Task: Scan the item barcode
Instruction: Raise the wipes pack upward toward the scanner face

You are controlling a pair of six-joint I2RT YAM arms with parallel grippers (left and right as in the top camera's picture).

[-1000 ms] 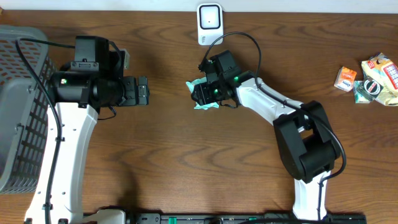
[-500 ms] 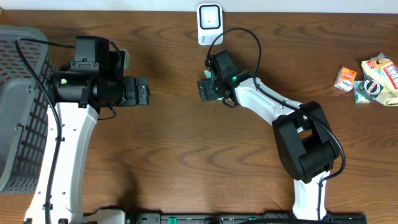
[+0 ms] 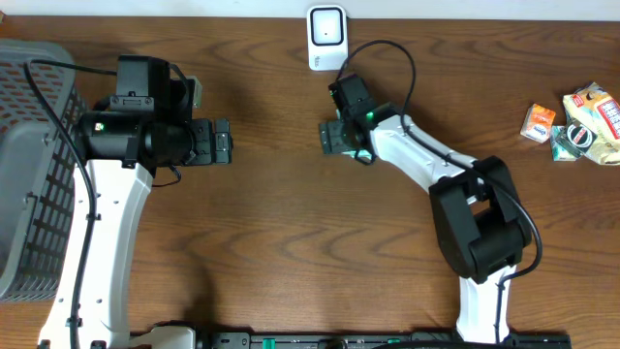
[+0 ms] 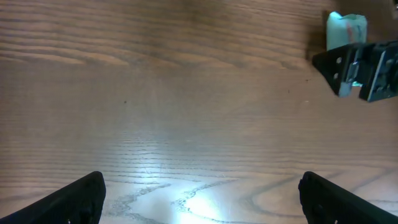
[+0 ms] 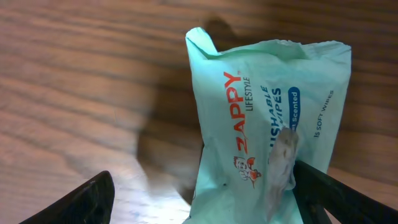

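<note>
Your left gripper (image 3: 229, 143) is hanging over the table (image 3: 291, 242), well to the left of the scanner (image 3: 326, 37) and nearer your side, with its fingers standing wide apart. Your right gripper (image 3: 327, 138) is sitting just in front of the scanner with its fingers apart too. The green wipes pack (image 5: 267, 112) is sitting between them.

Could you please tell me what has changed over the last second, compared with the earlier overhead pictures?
The right pincer shifted right and slightly toward the scanner. The teal wipes pack, which earlier peeked out beside it, is now mostly hidden beneath it from overhead. The jaws stand apart with the pack between them, so it seems let go. The left pincer, basket and snack packets stayed put.
</note>
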